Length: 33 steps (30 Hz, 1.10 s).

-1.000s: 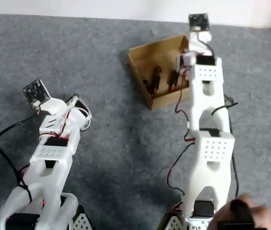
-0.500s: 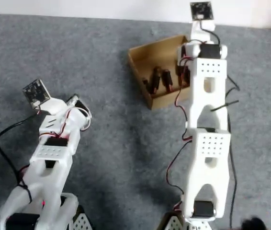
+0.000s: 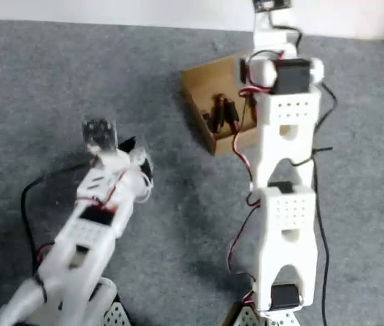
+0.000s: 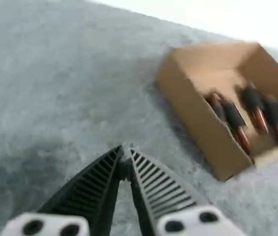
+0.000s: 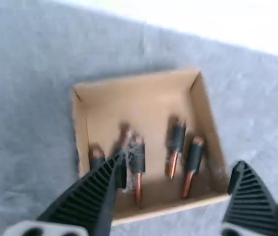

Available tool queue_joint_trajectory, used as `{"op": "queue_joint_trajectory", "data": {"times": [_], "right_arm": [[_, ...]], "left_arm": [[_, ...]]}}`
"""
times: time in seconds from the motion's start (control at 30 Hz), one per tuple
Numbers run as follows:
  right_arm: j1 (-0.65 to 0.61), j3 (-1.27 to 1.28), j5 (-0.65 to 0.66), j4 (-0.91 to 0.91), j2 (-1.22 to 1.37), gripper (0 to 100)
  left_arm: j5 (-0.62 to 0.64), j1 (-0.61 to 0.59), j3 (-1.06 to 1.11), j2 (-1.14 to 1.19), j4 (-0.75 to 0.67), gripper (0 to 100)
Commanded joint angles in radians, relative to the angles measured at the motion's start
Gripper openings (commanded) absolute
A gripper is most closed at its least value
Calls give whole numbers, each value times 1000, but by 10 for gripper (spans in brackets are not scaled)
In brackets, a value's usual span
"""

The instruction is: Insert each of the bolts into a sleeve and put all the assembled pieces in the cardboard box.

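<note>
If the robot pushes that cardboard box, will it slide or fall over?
Probably slide, not tip: the cardboard box looks low and wide. It likely feels light, holding only a few assembled pieces. The fuzzy grey mat might drag on it, and the round pieces could roll inside.

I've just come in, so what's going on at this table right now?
Two robot arms sit at a grey carpet. The right gripper hangs open above the cardboard box, where several assembled bolt-and-sleeve pieces lie. The left gripper is shut and empty, over bare carpet to one side of the box.
</note>
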Motion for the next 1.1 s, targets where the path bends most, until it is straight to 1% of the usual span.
{"op": "queue_joint_trajectory", "data": {"times": [0.0,0.07,0.13,0.23,0.3,0.33,0.4,0.47,0.53,0.6,0.67,0.77,0.9,1.0,1.07], "right_arm": [[-39,-88,-8,28,-302,300],[-39,16,-8,28,-438,300],[-39,165,-9,28,-601,300],[-39,483,-14,28,-888,300],[-39,720,-48,25,-1104,300],[-39,835,-60,24,-1205,300],[-39,1081,-61,18,-1399,300],[-42,1326,-61,-7,-1583,300],[-41,1569,-60,-53,-1755,300],[-39,1797,-60,-134,-1936,300],[-39,2005,-58,-229,-2107,300],[-39,2279,12,-340,-2344,300],[-33,2588,104,-395,-2600,300],[42,2721,109,-412,-2592,300],[150,2714,109,-478,-2580,300]], "left_arm": [[-74,24,90,-282,-14,6],[-123,22,148,-464,66,6],[-158,22,177,-653,213,6],[-167,25,182,-951,534,6],[-169,28,173,-1127,775,6],[-170,24,147,-1139,879,6],[-169,30,84,-1059,1065,6],[-169,30,27,-1012,1209,6],[-169,30,1,-1009,1323,6],[-169,24,4,-1009,1387,6],[-169,5,24,-1009,1386,6],[-170,-16,73,-1009,1386,6],[-170,-8,197,-1009,1384,6],[-170,-12,220,-1026,1384,6],[-170,-10,245,-1059,1386,6]]}}
